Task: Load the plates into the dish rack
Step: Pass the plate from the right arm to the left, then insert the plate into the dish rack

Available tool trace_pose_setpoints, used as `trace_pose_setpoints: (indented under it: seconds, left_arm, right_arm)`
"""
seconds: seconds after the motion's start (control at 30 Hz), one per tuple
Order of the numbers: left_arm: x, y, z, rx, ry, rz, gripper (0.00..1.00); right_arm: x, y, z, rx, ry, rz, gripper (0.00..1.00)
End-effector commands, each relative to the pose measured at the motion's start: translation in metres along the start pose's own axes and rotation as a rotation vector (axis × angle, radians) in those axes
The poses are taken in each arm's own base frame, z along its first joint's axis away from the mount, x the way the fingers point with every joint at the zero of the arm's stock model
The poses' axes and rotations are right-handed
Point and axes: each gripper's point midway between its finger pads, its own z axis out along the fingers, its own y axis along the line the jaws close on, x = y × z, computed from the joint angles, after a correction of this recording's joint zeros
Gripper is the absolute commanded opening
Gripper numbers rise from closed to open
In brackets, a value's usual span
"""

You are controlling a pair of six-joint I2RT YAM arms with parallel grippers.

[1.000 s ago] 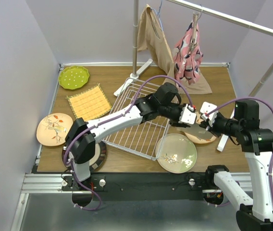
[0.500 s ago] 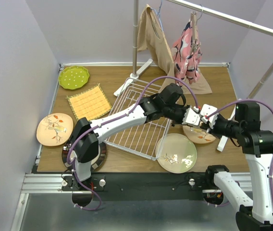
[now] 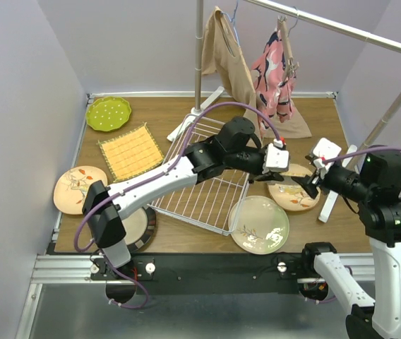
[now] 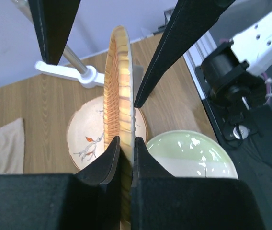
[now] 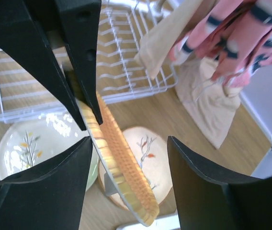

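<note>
We see one ribbed plate (image 4: 119, 86), orange-tan underneath with a pale rim, held up on edge just off the right side of the dish rack (image 3: 207, 187), clear of the wooden surface (image 3: 165, 113). The left fingers (image 4: 105, 163) are closed narrowly on its rim, one on each face. The right fingers (image 5: 45, 182) are spread wide and straddle the same plate from the opposite side (in the left wrist view one tip looks to meet the rim, but we cannot tell whether it touches). Below the held plate, right of the rack, a tan floral plate (image 3: 292, 198) lies flat. At the rack's front right corner lies a pale-green floral plate (image 3: 259, 224), just beside the tan one. Left of the rack we find a second tan floral plate (image 3: 79, 189), and at the rack's front left a dark-rimmed plate (image 3: 144, 224), partly hidden by the left arm. A lime green dotted plate (image 3: 108, 113) sits well off to the rack's back left, with a yellow-orange woven mat (image 3: 130, 150) between it and the rack. Behind the rack stands a white rail stand (image 3: 199, 56) hung with a tan garment (image 3: 229, 56) and a pink patterned one (image 3: 278, 67).
</note>
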Motion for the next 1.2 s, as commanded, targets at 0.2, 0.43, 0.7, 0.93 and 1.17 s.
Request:
trace_pose_setpoints:
  seconds: [0.2, 0.43, 0.7, 0.93, 1.17]
  left_arm:
    - [-0.082, -0.006, -0.055, -0.079, -0.199, -0.105, 0.00]
    - [-0.073, -0.001, -0.085, -0.145, -0.189, -0.230, 0.00]
    - [-0.076, 0.007, -0.110, -0.209, -0.205, -0.293, 0.00]
    - [-0.067, 0.006, -0.133, -0.268, -0.184, -0.326, 0.00]
    - [-0.052, 0.012, -0.156, -0.345, -0.149, -0.351, 0.00]
  right_arm:
    - [-0.061, -0.036, -0.016, 0.138, -0.156, -0.006, 0.73]
    - [-0.088, -0.043, -0.022, 0.146, -0.228, 0.020, 0.74]
    - [-0.092, -0.048, -0.018, 0.146, -0.247, 0.059, 0.75]
    - [-0.090, -0.057, -0.013, 0.176, -0.242, 0.120, 0.75]
    - [-0.088, -0.059, -0.008, 0.172, -0.246, 0.157, 0.76]
